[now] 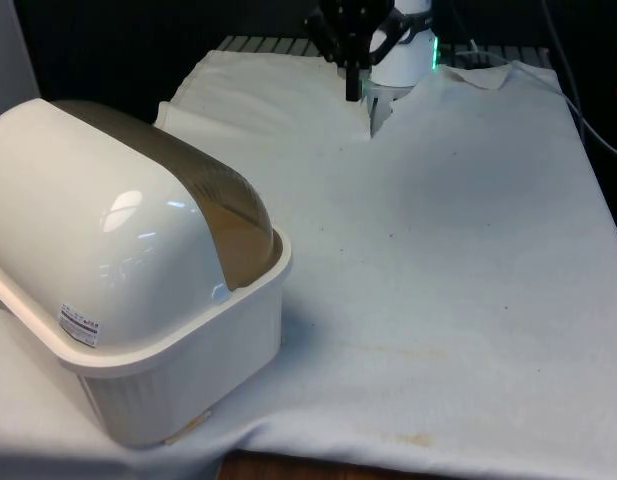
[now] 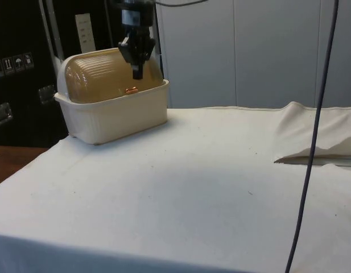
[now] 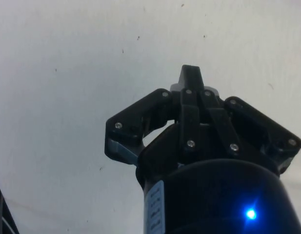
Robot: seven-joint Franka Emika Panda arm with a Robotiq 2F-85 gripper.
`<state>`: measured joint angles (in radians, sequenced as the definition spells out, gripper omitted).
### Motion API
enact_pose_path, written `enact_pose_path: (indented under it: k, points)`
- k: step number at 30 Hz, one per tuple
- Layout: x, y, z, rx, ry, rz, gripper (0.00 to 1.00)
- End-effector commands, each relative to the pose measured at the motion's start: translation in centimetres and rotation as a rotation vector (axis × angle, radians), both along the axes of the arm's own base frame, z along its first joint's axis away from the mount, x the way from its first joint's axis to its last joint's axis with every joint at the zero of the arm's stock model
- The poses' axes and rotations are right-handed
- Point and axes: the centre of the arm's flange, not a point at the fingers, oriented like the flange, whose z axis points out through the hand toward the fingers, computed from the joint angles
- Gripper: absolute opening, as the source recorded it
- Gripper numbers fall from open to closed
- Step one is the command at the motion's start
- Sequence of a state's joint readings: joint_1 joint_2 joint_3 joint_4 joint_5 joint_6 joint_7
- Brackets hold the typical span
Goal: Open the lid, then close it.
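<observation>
Right, starting nearest in the front view: cream bread box (image 1: 178,370) at the near left corner of the white cloth (image 1: 438,260), back turned this way. Smoky brown roll lid (image 1: 223,215) pulled down and shut, meeting the rim. Small copper-coloured handle (image 2: 131,90) picked out in the side view, low on the lid's front edge just above the rim.

Moving out across bare cloth, faintly stained, rumpled at the far right.

Then the far end: black gripper (image 1: 354,92) hanging above the cloth, pointing straight down, well apart from the box. Fingers pressed together to a single tip in the wrist view, pinching nothing.

Opening not yet begun, by the look of it. Main risks ahead: arriving shut and simply glancing off the curved lid; missing so small a handle; or pushing sideways and sliding the whole light box across the cloth instead of rolling the lid.
</observation>
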<state>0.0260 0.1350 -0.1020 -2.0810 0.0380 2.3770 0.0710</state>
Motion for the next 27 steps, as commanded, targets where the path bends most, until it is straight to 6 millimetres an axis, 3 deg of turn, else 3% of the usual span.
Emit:
enact_pose_path:
  k: [1,16,27]
  points:
    - [0.1,-0.2,-0.4,0.007,-0.013,-0.01,0.0]
    - [0.6,-2.0,-5.1,-0.008,-0.044,-0.082,0.0]
    - [0.8,-2.1,-6.8,-0.015,-0.061,-0.119,0.0]
